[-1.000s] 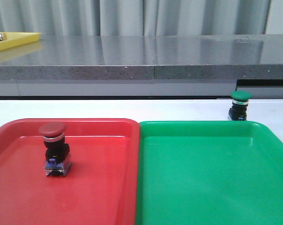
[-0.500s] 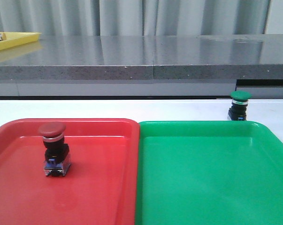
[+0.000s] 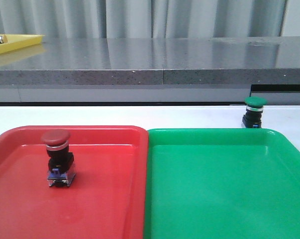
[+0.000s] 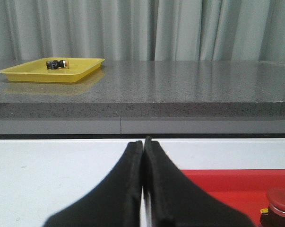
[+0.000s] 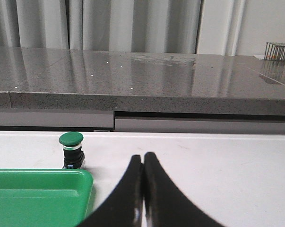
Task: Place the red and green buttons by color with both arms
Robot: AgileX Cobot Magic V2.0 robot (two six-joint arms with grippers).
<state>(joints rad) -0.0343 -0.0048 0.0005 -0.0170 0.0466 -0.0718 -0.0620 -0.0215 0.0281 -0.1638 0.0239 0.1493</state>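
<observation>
Buttons status, grippers first: your left gripper has its jaws pressed together, holding nothing, parked near the left edge of the red tray. Right gripper likewise: jaws together, empty, hanging over bare white table to the right of the green tray.

Red button stands upright inside the red tray, left part, so that half looks done. Green button stands upright on the table just beyond the green tray's far right corner, not in it. That's your right arm's job.

Handling, my guess: light, rigid plastic, top-heavy under the mushroom cap, so it'll tip if nudged. Cap is smooth and domed; grip the black body below the silver ring instead.

No readable labels or branding on either button or tray.
</observation>
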